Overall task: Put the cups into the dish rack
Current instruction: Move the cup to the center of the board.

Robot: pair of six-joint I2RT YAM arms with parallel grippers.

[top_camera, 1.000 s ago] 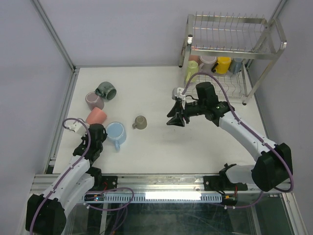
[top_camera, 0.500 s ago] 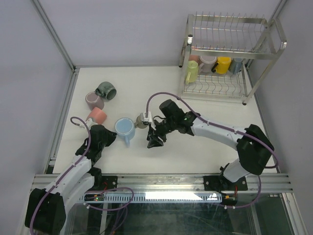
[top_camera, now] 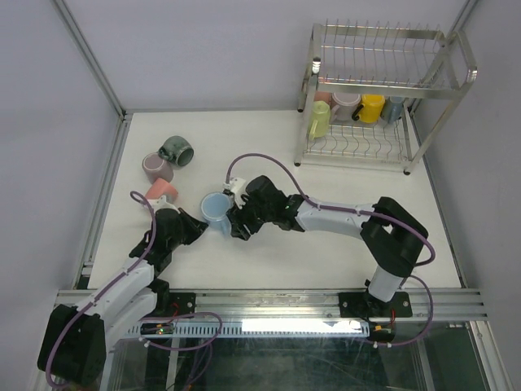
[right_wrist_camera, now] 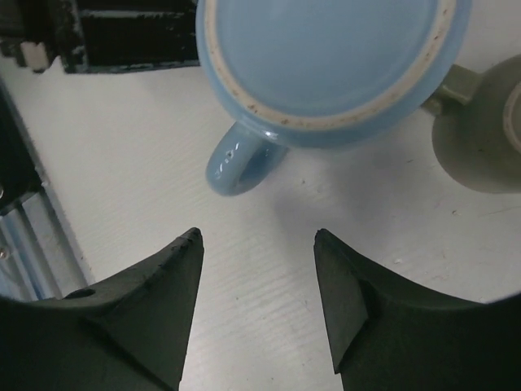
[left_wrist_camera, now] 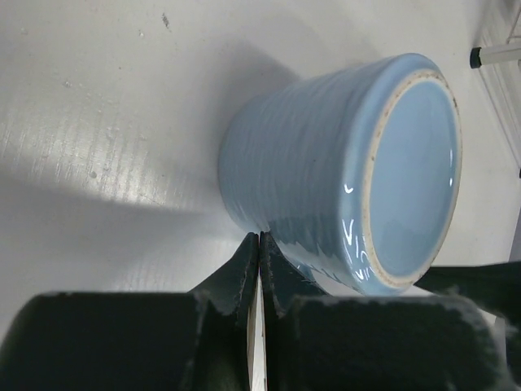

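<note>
The blue mug (top_camera: pixel 215 207) stands upside down on the bench (top_camera: pixel 269 147), left of centre, with its base up and its handle (right_wrist_camera: pixel 238 167) pointing towards the near edge. The left gripper (left_wrist_camera: pixel 259 244) has its jaws pressed together with nothing between them, their tips just beside the mug's wall. The right gripper (right_wrist_camera: pixel 257 240) reaches in from the other side with its jaws partly apart and empty; the handle lies just ahead of the gap, not yet between them. A taupe mug (right_wrist_camera: pixel 484 134) sits just beside the blue one. Further left lie a pink cup (top_camera: pixel 162 194), a mauve cup (top_camera: pixel 156 168) and a green mug (top_camera: pixel 177 150) on its side. The rack (top_camera: pixel 391 90) stands at the far right corner, well apart from both arms; its lower shelf holds a yellow-green cup (top_camera: pixel 318 120), a second mauve cup (top_camera: pixel 346 102), a yellow mug (top_camera: pixel 372 107) and a grey-blue cup (top_camera: pixel 394 108)
</note>
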